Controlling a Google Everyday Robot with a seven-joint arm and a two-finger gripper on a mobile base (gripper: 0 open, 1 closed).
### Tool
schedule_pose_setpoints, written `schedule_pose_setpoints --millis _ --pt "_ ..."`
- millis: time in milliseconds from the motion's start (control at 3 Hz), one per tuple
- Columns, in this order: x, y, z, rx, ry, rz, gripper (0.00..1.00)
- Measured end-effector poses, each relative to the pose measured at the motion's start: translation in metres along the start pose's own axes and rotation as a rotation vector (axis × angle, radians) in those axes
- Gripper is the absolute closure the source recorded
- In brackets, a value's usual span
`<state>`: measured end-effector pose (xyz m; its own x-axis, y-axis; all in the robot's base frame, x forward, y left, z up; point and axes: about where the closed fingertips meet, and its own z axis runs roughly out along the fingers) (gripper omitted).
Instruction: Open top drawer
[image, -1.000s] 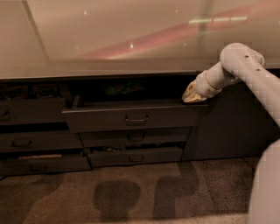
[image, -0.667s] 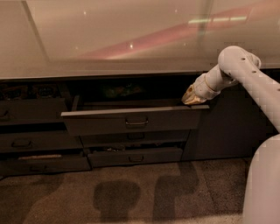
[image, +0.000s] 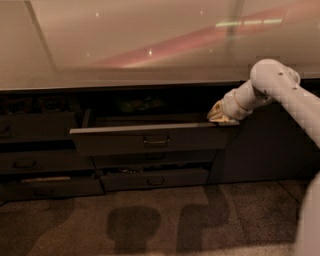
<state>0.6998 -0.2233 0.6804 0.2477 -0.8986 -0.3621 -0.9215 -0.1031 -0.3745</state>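
Observation:
The top drawer (image: 150, 140) is a wide dark grey-brown front with a small central bail handle (image: 156, 142), and it stands pulled out from the cabinet under the counter. Its box shows as a dark gap behind the front. My gripper (image: 219, 116), at the end of the white arm (image: 280, 90) that comes in from the right, sits at the right end of the drawer front's top edge, right against it.
A pale glossy countertop (image: 125, 50) runs above. Slimmer drawers (image: 155, 177) lie below, and a left bank of drawers (image: 35, 160) stands partly out. A plain dark cabinet door (image: 270, 145) is at the right. Speckled floor (image: 150, 220) fills the foreground.
The top drawer has come further out toward the camera, and its front has widened in view. The gripper has followed its right end forward and slightly down.

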Motion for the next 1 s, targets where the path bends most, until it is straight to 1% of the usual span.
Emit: schedule_pose_setpoints --millis 333,667,1000 --pt "-0.002 0.005 -0.002 0.007 0.0 -0.009 1.0" --pt "-0.002 0.021 -0.001 0.01 -0.005 -0.012 1.0" --pt "-0.006 0.057 -0.029 0.114 0.014 -0.064 1.0"
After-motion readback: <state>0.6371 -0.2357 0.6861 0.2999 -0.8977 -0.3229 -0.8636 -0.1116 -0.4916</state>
